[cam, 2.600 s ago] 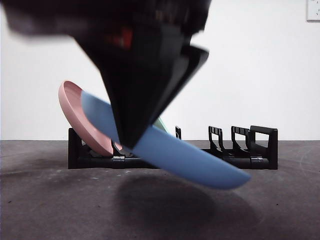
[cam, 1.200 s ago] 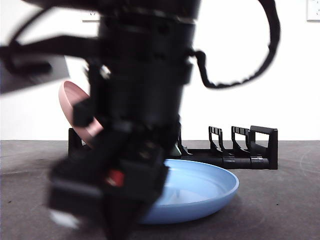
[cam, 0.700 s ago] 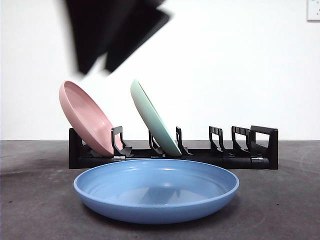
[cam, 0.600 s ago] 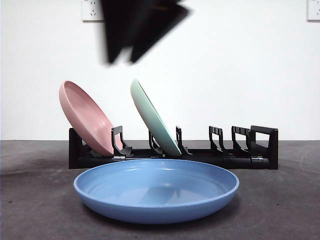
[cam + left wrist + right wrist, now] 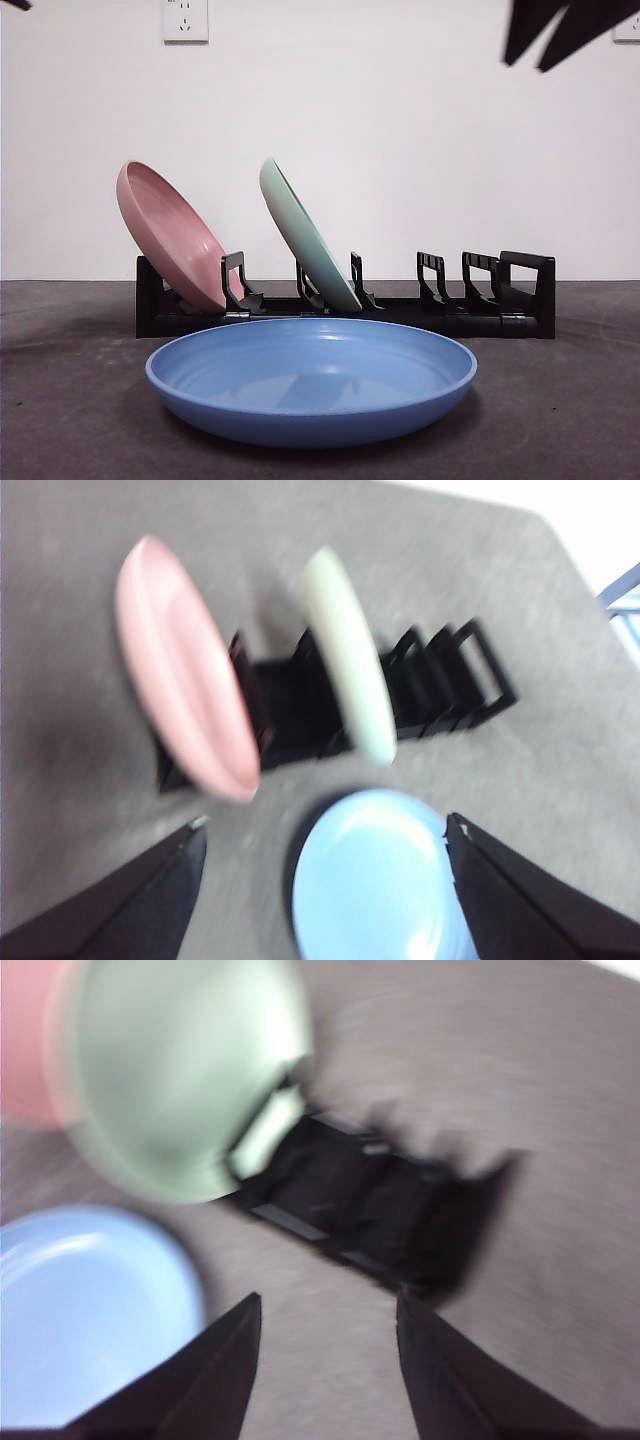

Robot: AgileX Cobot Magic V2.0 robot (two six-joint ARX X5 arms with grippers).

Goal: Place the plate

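A blue plate lies flat on the table in front of a black rack. It also shows in the left wrist view and the right wrist view. No gripper touches it. My right gripper is at the top right of the front view, high above the rack's right end; in its own view the jaws are open and empty. My left gripper is open and empty, high above the plates; it shows only as a black tip at the front view's top left corner.
A pink plate and a pale green plate lean in the rack's left slots. The rack's right slots hold nothing. A white wall stands behind the table.
The gripper let go of the blue plate, which now lies flat on the table. It then rose and moved to the right, to the top right corner.
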